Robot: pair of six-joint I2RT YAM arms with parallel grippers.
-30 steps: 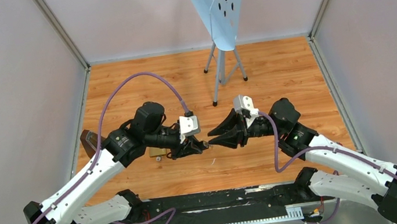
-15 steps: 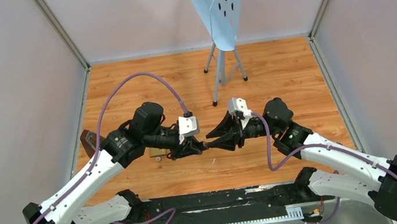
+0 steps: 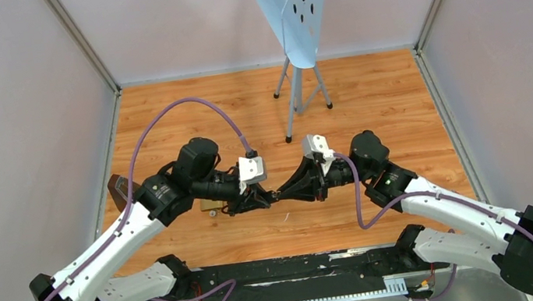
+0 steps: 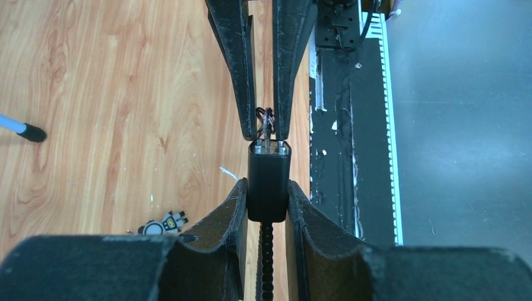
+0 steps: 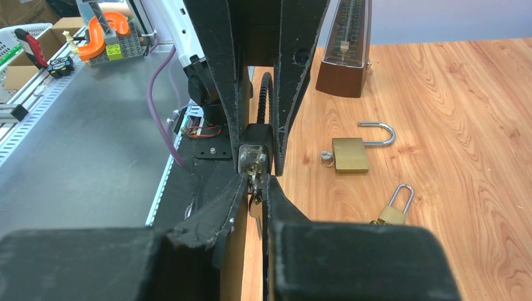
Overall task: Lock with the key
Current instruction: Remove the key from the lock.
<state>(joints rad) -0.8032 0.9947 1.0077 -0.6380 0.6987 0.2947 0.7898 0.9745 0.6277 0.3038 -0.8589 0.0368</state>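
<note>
My left gripper (image 3: 265,196) is shut on a black lock body (image 4: 268,188) with a beaded black cable trailing back between its fingers. The lock's silver face (image 5: 255,152) points at my right gripper (image 3: 280,194). In the right wrist view, the right gripper (image 5: 256,180) is closed onto a small silver key (image 5: 256,216) at that face. Another key hangs between the fingers under a dark ring. The two grippers meet tip to tip above the wooden table. The held key sits in the keyhole.
An open brass padlock (image 5: 351,155) with a small ring beside it and a smaller brass padlock (image 5: 391,214) lie on the wood. A brown metronome (image 5: 345,56) stands behind. A blue perforated stand on a tripod (image 3: 292,5) is at the back. A small figure (image 4: 162,224) lies on the table.
My right gripper has stayed at the left gripper and its fingers have closed from wide open onto the key. The left arm has stayed still.
</note>
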